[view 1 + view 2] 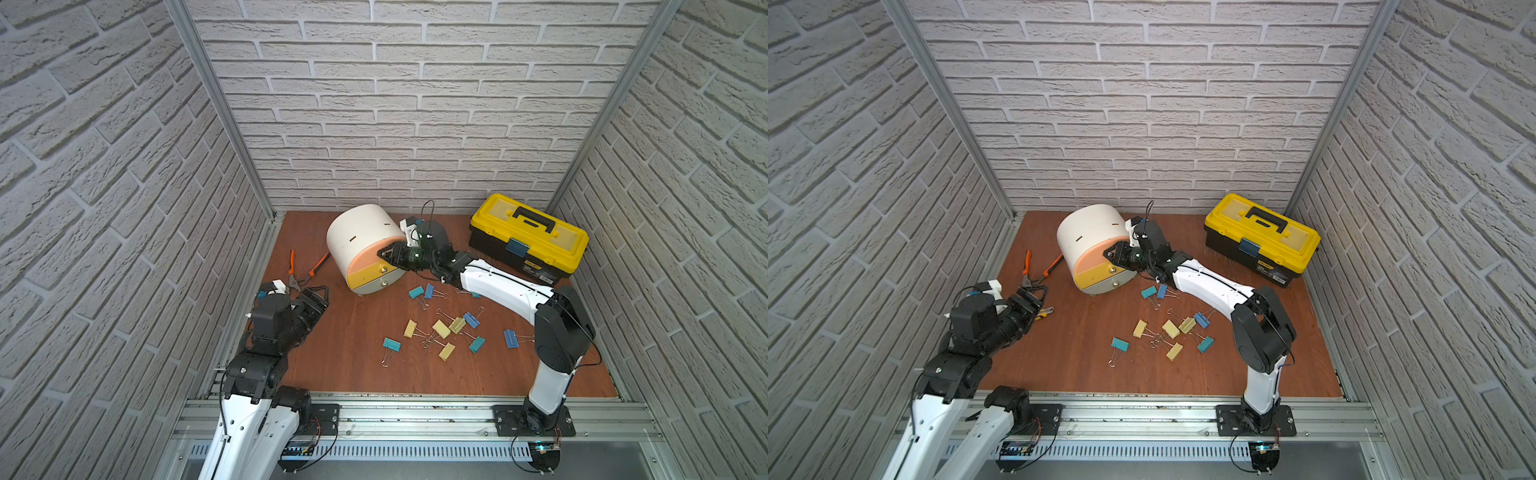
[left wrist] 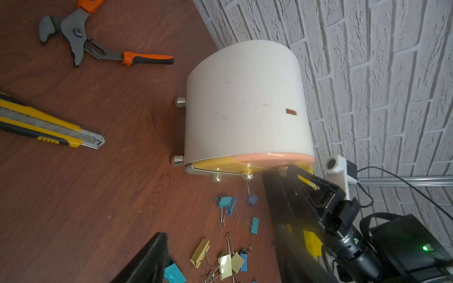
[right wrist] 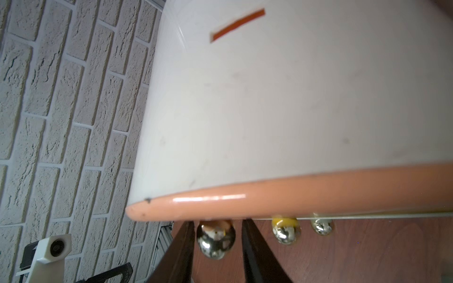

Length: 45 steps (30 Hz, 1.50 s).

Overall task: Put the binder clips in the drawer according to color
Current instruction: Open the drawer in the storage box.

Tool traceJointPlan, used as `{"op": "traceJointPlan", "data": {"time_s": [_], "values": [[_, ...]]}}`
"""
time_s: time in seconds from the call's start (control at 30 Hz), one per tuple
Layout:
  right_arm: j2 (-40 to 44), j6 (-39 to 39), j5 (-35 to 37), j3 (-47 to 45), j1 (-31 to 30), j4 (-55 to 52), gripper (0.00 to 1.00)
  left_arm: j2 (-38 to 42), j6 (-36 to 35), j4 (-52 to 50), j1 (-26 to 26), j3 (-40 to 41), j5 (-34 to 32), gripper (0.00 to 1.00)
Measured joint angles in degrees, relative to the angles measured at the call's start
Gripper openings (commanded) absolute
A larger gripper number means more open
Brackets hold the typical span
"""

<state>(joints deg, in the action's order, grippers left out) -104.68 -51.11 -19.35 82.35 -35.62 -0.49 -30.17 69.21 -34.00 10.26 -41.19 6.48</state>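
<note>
The drawer (image 1: 361, 237) is a white drum cabinet lying at the back, its peach, yellow and grey-green fronts facing the front right. My right gripper (image 1: 384, 253) is at the peach front. In the right wrist view its fingers (image 3: 181, 245) stand on either side of the peach drawer's silver knob (image 3: 215, 241), open, with a thin gap showing. The peach front sits against the white shell (image 3: 269, 98). The binder clips (image 1: 441, 328), blue, teal and pale yellow, lie scattered on the wooden floor in front of the cabinet. My left gripper (image 1: 318, 293) hovers open and empty at the left.
A yellow-and-black toolbox (image 1: 528, 239) stands closed at the back right. Orange-handled pliers (image 1: 305, 270) lie left of the cabinet, and a yellow utility knife (image 2: 49, 125) lies near my left gripper. Brick-pattern walls close in three sides.
</note>
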Motion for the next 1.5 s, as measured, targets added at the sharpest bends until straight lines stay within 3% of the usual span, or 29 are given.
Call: {"op": "traceJointPlan", "data": {"time_s": [0.67, 1.5], "values": [[0.83, -1.07, 0.07, -2.23, 0.00, 2.51, 0.17, -1.03, 0.00, -0.24, 0.00, -1.75, -0.50, 0.74], [18.53, -0.55, 0.02, -18.93, -0.02, -0.72, 0.15, -5.09, -0.07, 2.71, 0.04, -2.84, -0.44, 0.73]]}}
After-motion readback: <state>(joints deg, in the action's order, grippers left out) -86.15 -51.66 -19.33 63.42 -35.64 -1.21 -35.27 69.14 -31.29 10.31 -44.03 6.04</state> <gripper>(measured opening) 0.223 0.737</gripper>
